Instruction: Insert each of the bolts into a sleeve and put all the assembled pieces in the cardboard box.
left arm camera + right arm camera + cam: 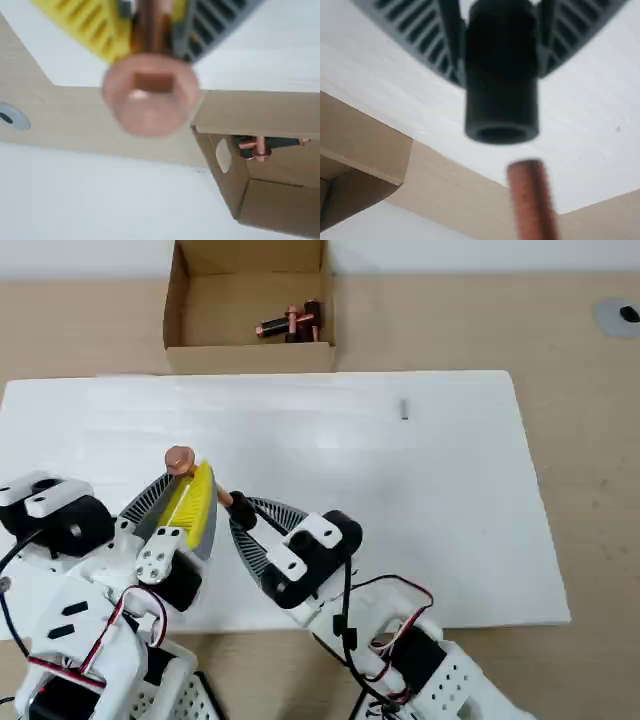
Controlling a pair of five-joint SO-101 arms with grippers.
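**Jaws pinched on both parts, which are held end to end for joining**
A bolt (150,95) is clamped in the left gripper (188,472) and a sleeve (501,85) in the right gripper (236,502). The bolt's tip is kept just off the sleeve's open mouth, not yet entered, so that the two can be lined up. Bare white mat (400,500) is left ahead, up to the cardboard box (250,358), where finished pieces (292,322) are already gathered.

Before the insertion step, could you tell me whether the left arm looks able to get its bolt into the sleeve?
Probably yes: the left gripper holds the bolt with its tip just short of the open mouth of the sleeve in the right gripper. Nothing lies between them, though the bolt looks slightly off line.
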